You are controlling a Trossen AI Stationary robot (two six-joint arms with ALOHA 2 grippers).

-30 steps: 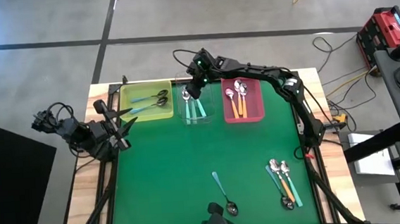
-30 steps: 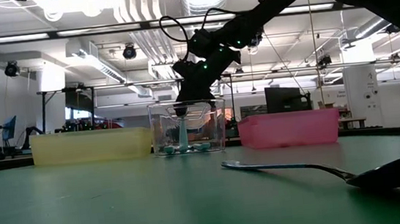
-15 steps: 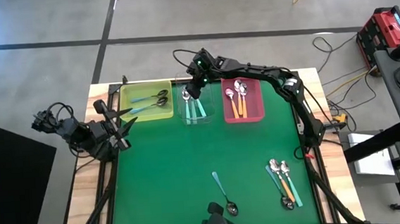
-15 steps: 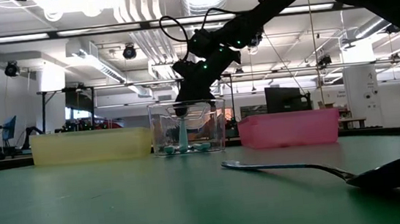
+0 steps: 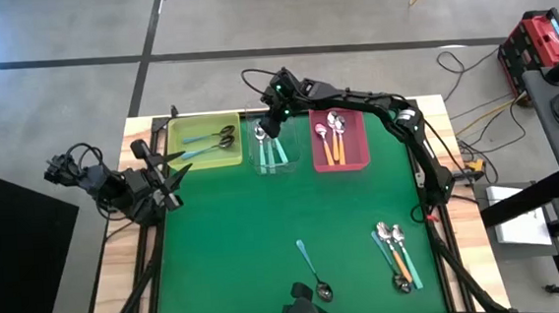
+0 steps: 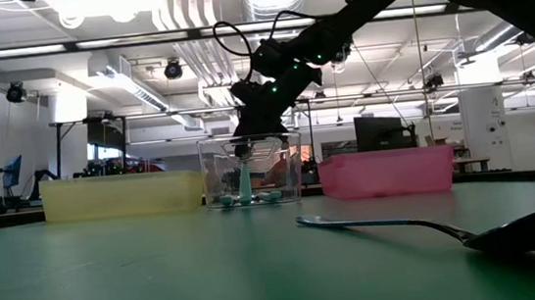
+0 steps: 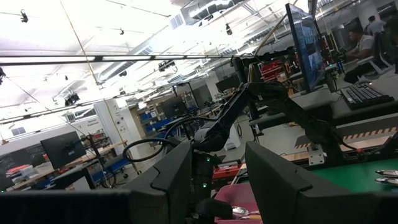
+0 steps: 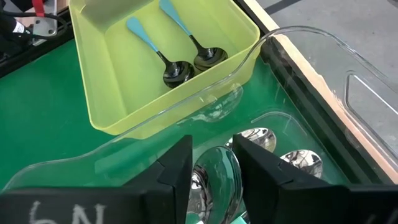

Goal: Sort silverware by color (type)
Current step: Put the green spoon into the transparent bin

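Right gripper (image 5: 266, 128): over the clear bin (image 5: 278, 161) at the far edge of the table, fingers narrowed on the bowl of a spoon (image 8: 216, 178) that hangs into the bin. In the low view the spoon's teal handle (image 6: 245, 183) points down inside the clear walls.

Change: next to none over the last second. In the low view the held spoon sits slightly differently than half a second ago; the arm itself shows no shift from above. The view through the plastic is poor, so I cannot say whether the handle tip touches the bin floor.

Meaning for the task: judged as the placing step for this spoon, with release not yet made. The fingers need to part before the arm can lift away.

Left gripper (image 5: 167, 174): parked off the left edge of the table by the yellow bin (image 5: 204, 160), fingers spread apart, holding nothing.

Sorted so far: two dark-bowled teal spoons (image 8: 177, 65) in the yellow bin; silver-bowled teal spoons in the clear bin; orange-handled spoons (image 5: 332, 145) in the red bin (image 5: 358, 156).

Still loose: one teal spoon (image 5: 312, 272) near the front edge, and a small cluster (image 5: 397, 255) of teal and orange ones at the front right.

Progress: roughly two thirds done, by my estimate.
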